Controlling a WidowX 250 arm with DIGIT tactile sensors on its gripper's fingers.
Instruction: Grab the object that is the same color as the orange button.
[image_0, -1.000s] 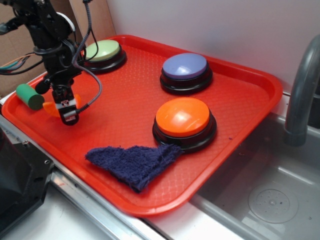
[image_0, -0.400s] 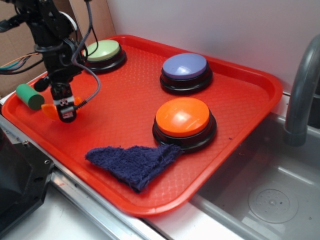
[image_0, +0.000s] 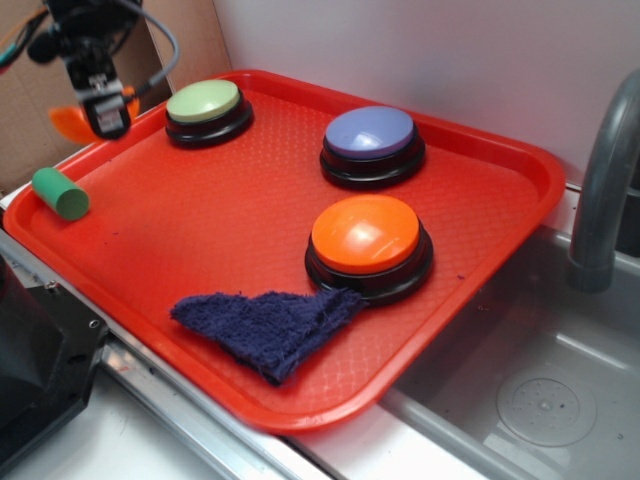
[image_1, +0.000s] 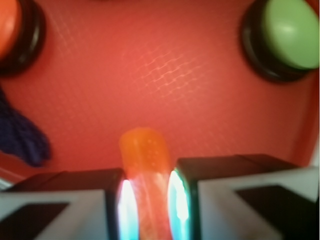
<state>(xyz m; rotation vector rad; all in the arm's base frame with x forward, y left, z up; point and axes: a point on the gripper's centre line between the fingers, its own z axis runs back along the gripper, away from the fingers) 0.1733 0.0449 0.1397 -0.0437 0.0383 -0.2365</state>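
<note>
My gripper (image_0: 103, 112) is shut on the small orange crescent piece (image_0: 68, 122) and holds it in the air above the tray's left side. In the wrist view the orange piece (image_1: 146, 170) sits pinched between my two fingers, and my gripper (image_1: 148, 207) is well above the tray. The big orange button (image_0: 366, 235) stands on its black base near the tray's right front; its edge shows in the wrist view (image_1: 7, 27).
The red tray (image_0: 500, 200) also holds a pale green button (image_0: 204, 102), a purple button (image_0: 370, 133), a green cylinder (image_0: 60, 193) at the left edge and a dark blue cloth (image_0: 270, 325) at the front. A sink and tap (image_0: 600, 190) lie to the right.
My gripper has risen from the tray surface beside the green cylinder, carrying the orange piece almost straight up. The cylinder stays where it was.
</note>
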